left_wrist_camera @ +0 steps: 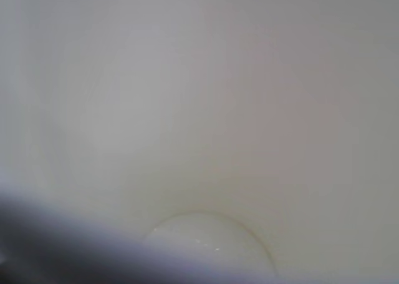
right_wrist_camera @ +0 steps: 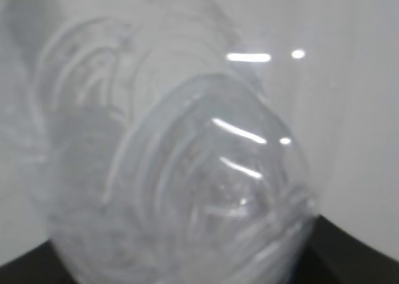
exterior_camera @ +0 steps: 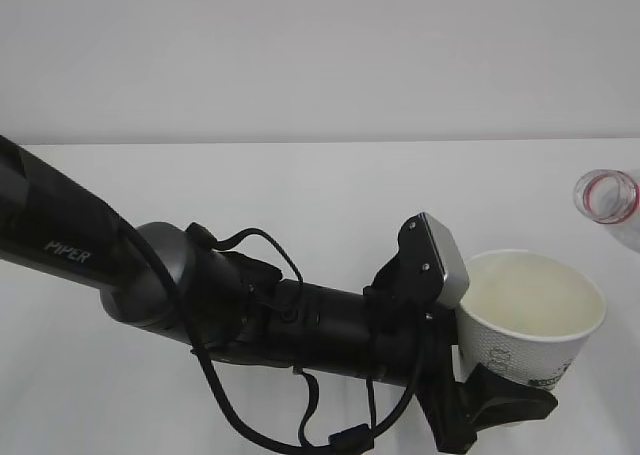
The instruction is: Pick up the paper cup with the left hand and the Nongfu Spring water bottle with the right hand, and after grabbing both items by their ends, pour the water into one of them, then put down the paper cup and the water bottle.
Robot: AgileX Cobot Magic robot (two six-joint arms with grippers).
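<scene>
While the left hand [exterior_camera: 497, 400] reaches in from the left of the exterior view, we see its black arm, lettered "PIPER", lying low across the white table [exterior_camera: 300, 195] with cables [exterior_camera: 250, 415] looped under it and a grey plate [exterior_camera: 445, 260] at the wrist. The paper cup [exterior_camera: 530, 320] sits at the end of that arm — one black finger [exterior_camera: 500, 400] lies against the lower part of its printed side, so the jaws look closed on the cup's wall near the base, though the other finger is hidden behind it. The cup stands roughly upright, mouth open to us, its cream inside bare as far as we can tell from here.

In the left wrist view the lens is filled by the cup's pale interior, with a round bottom showing at the lower edge; it is too blurred to tell whether water lies in it.

At the right edge of the exterior view the Nongfu Spring water bottle [exterior_camera: 608, 197] enters with its open, red-ringed mouth tilted toward the cup, above and to the right of the rim and apart from it. The right wrist view shows the clear ribbed body [right_wrist_camera: 187, 190] close up, held in the right hand [right_wrist_camera: 349, 249] — only dark edges of that gripper show, set at the bottle's width.
</scene>
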